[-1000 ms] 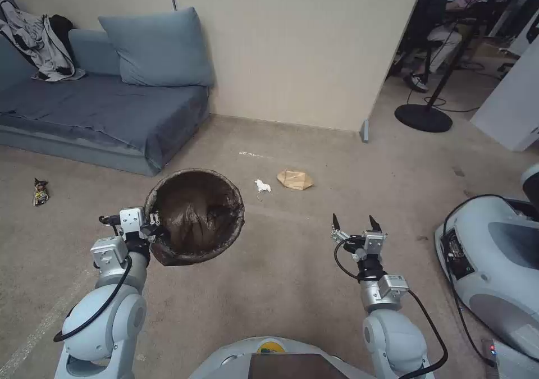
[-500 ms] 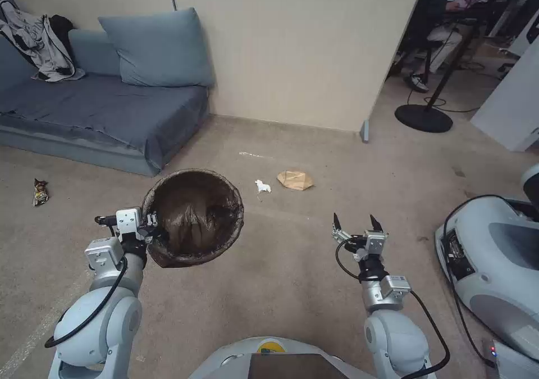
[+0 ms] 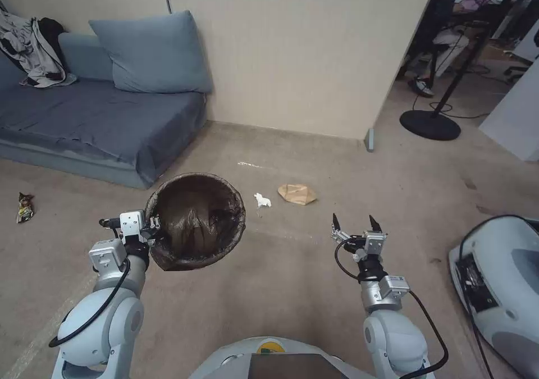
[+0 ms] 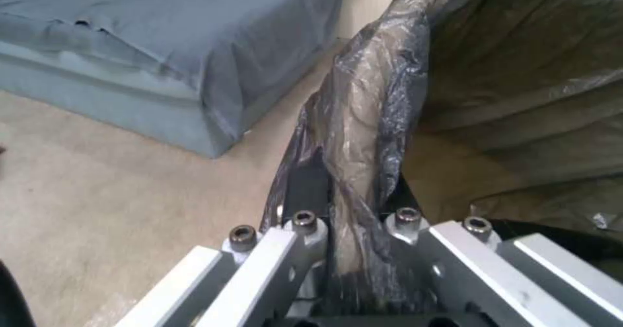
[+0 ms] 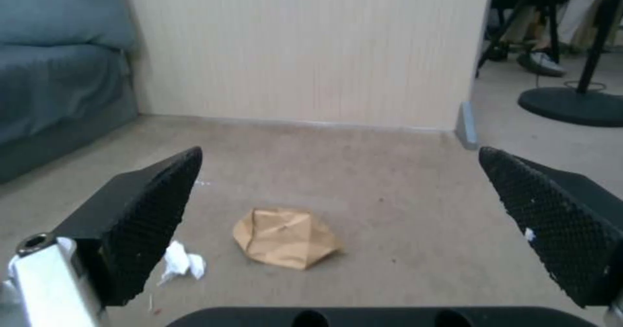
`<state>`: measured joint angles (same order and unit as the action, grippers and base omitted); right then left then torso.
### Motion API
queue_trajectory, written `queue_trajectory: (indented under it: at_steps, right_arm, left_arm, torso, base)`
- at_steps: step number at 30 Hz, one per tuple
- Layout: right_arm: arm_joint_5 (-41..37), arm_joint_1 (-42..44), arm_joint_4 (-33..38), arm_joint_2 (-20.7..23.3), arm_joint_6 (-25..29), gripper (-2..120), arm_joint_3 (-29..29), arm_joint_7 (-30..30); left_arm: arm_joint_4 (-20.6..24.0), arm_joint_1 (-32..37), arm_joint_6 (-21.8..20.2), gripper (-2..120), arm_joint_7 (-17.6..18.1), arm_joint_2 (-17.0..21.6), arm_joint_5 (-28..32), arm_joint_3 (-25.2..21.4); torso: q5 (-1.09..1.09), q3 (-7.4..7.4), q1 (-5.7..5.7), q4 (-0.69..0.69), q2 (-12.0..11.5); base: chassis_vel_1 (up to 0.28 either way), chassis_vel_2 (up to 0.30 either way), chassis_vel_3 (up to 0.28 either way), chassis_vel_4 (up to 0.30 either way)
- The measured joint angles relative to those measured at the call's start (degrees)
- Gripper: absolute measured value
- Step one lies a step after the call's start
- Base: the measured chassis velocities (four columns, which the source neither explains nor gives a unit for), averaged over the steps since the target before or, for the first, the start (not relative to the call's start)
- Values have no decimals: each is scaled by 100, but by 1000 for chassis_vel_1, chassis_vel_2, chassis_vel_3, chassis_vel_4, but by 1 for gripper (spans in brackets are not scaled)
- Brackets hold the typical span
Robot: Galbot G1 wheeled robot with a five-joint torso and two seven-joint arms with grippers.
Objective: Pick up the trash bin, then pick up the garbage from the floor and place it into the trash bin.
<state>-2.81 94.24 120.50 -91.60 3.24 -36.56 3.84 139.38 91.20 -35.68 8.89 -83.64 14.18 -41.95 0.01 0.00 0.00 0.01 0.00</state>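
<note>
The left gripper (image 3: 150,228) is clamped on the bag-lined rim of the trash bin (image 3: 195,219), holding it above the carpet (image 3: 292,278). The right gripper (image 3: 356,224) is extended forward, jaws wide apart. Beyond it, the tan paper (image 3: 297,193) and white scrap (image 3: 261,200) lie on the carpet.

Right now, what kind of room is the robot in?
It looks like a living-room corner set up next to a workspace. There is a blue sofa with a pillow and carpet on the floor, while office chairs show past the wall.

One bin (image 3: 195,220), three litter pieces (image 3: 296,193)
</note>
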Motion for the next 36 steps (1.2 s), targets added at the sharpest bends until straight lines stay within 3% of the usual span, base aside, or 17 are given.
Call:
queue_trajectory:
  at_steps: [36]
  right_arm:
    - [25, -28, -48, -4, -30, 100, 24, -44]
  left_arm:
    - [-14, 76, 52, 5, -108, -59, -1, -6]
  torso:
    - [-1, 1, 1, -3, 0]
  base:
    - [-193, 191, 190, -190]
